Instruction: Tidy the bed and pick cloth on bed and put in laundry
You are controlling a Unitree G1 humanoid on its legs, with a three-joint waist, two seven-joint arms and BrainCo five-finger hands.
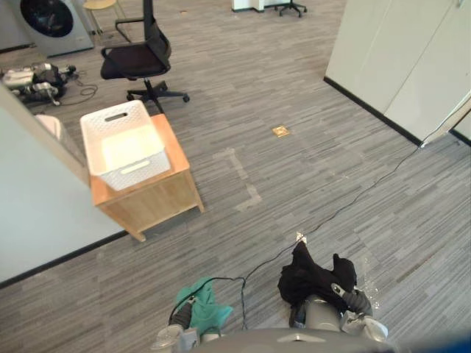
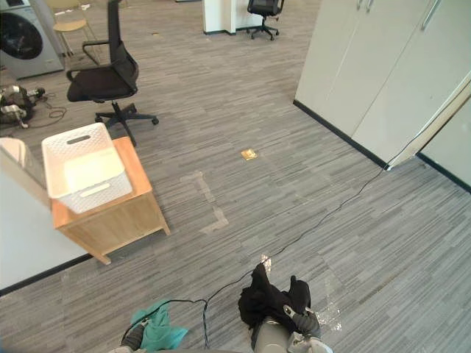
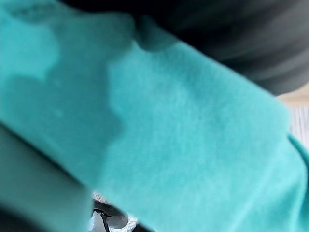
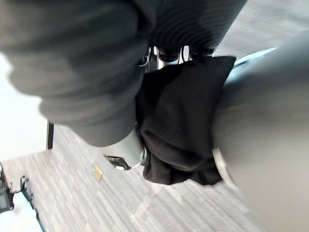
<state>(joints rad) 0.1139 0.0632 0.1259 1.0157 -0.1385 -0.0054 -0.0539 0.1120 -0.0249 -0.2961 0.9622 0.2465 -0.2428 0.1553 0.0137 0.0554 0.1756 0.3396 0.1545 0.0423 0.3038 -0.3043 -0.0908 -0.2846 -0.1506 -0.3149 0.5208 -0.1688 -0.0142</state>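
Observation:
A teal cloth [image 1: 210,305] is bunched in my left hand [image 1: 184,315], low at my left side above the floor. In the left wrist view the teal cloth [image 3: 193,135] lies right against the camera and hides the fingers. A black cloth [image 1: 305,276] hangs crumpled from my right hand [image 1: 346,298], low at my right side. In the right wrist view the black cloth [image 4: 178,125] is gathered beside the hand's dark cover [image 4: 87,63]. A white laundry basket [image 1: 140,175] stands on a low wooden table [image 1: 158,198], ahead to my left.
A white panel [image 1: 29,206] rises just left of the table. A black office chair [image 1: 140,59] and a washing machine [image 1: 48,22] stand beyond it. White cabinets [image 1: 412,59] line the right side. A brass floor socket [image 1: 280,132] sits in the open grey floor.

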